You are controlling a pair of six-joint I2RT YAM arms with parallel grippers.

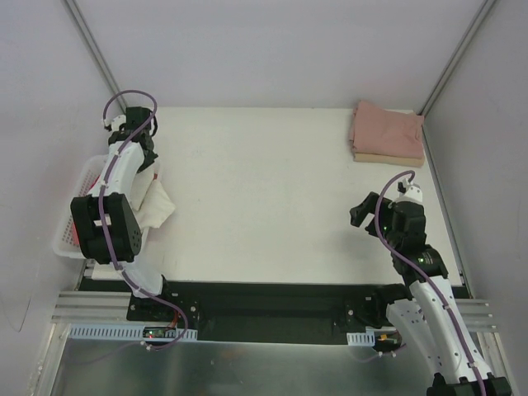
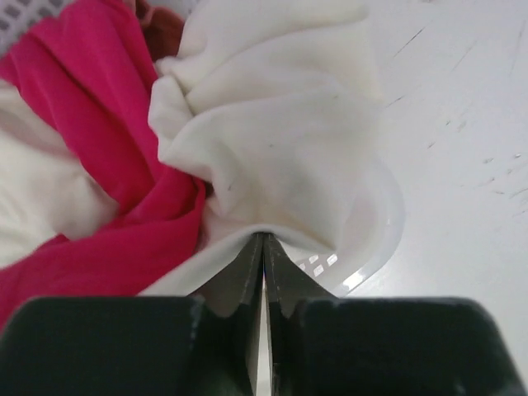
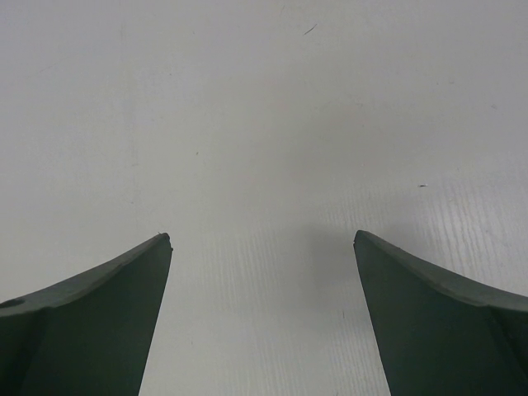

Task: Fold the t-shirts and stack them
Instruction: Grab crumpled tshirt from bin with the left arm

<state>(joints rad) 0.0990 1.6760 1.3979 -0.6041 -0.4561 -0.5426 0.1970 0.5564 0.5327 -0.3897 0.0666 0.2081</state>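
A cream t-shirt (image 2: 272, 124) lies bunched over the rim of a white lattice basket (image 2: 375, 260), beside a crimson-red t-shirt (image 2: 99, 124). My left gripper (image 2: 264, 239) is shut on a fold of the cream shirt's edge. In the top view the left gripper (image 1: 147, 159) is above the basket (image 1: 66, 235) at the table's left edge, and the cream shirt (image 1: 154, 205) hangs out onto the table. A folded dusty pink t-shirt (image 1: 388, 128) lies on a folded tan one (image 1: 388, 158) at the back right. My right gripper (image 1: 360, 213) is open and empty over bare table (image 3: 262, 239).
The white table (image 1: 264, 190) lies between the two arms. Grey walls close in on the left, the back and the right. A black strip and metal rails run along the near edge by the arm bases.
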